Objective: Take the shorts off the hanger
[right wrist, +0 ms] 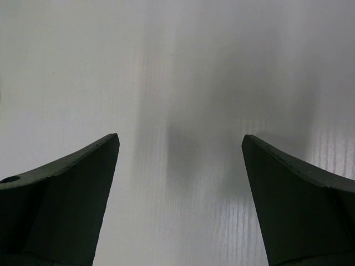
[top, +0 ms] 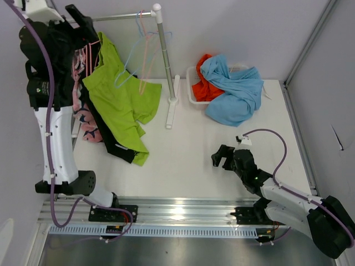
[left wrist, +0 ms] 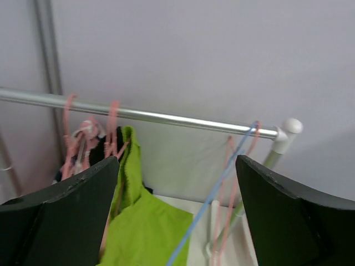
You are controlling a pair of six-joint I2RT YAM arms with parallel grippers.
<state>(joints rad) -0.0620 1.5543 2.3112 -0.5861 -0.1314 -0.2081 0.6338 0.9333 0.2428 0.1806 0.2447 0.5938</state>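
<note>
Lime green shorts [top: 119,100] with black trim hang from a pink hanger [left wrist: 113,130] on the rail [top: 119,16] and drape onto the table; they also show in the left wrist view [left wrist: 147,233]. Pink shorts with dark-blue shapes [top: 89,123] and black shorts [top: 64,52] hang behind my left arm. Two empty hangers, blue [top: 128,64] and pink [top: 145,55], hang near the rail's right end. Orange shorts [top: 204,86] and light blue shorts [top: 236,91] lie in a heap at the back. My left gripper [left wrist: 177,183] is open, raised before the rail. My right gripper [top: 223,157] is open above bare table.
The rail's white post [top: 164,61] stands on a flat base [top: 172,108] mid-table. A white basket [top: 192,83] sits under the heaped shorts. Grey walls close the back and right side. A metal frame runs along the near edge.
</note>
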